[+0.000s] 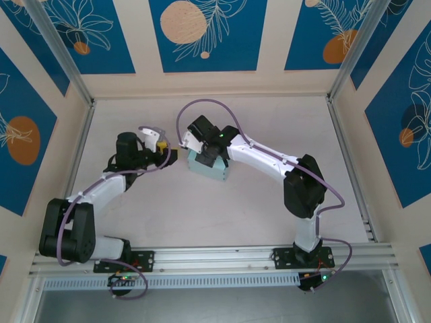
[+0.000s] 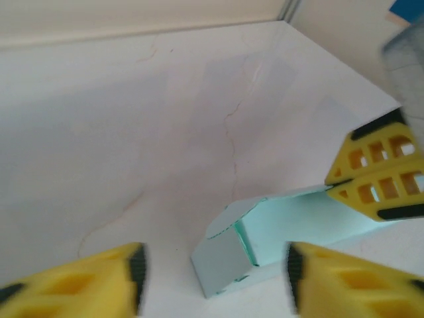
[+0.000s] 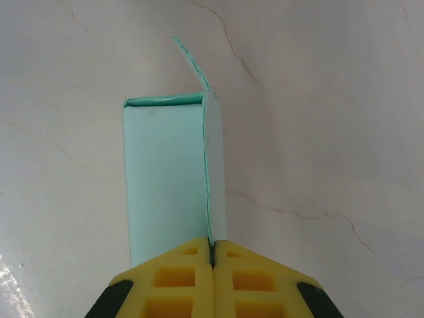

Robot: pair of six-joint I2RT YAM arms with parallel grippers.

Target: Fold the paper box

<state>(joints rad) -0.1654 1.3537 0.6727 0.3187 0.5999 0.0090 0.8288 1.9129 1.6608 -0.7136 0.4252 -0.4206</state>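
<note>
Top view hides a good chunk of the paper box (image 1: 210, 169) under the right arm (image 1: 262, 158), so its shape is hard to read there. The table (image 1: 269, 114) is pale with faint veins, and the walls (image 1: 222, 40) are blue panels with orange circles. The box sits mid-table with an end flap ajar; can't see inside. The right gripper (image 3: 212, 255) is pressed together, pinching the box's raised seam edge. The left gripper (image 2: 213, 268) is spread wide just left of the box.
</note>
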